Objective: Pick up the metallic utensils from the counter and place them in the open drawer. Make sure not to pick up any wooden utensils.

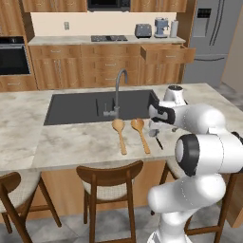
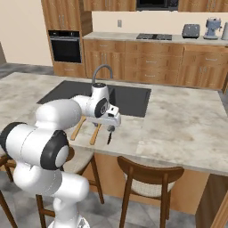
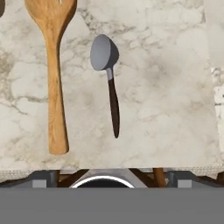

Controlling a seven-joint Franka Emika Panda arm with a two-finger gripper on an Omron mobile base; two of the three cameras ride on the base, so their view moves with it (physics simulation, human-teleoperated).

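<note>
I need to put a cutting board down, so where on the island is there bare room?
The counter is bare right of the sink, out to its far edge. Another bare stretch lies left of the sink. The front strip is crowded: two wooden spoons, a metal spoon beside them, and the open gripper above.

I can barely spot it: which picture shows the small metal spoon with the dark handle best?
The hand view: the metal spoon lies whole on the counter, grey bowl and dark handle clear. The left base view shows it only small; the right base view, likewise.
</note>
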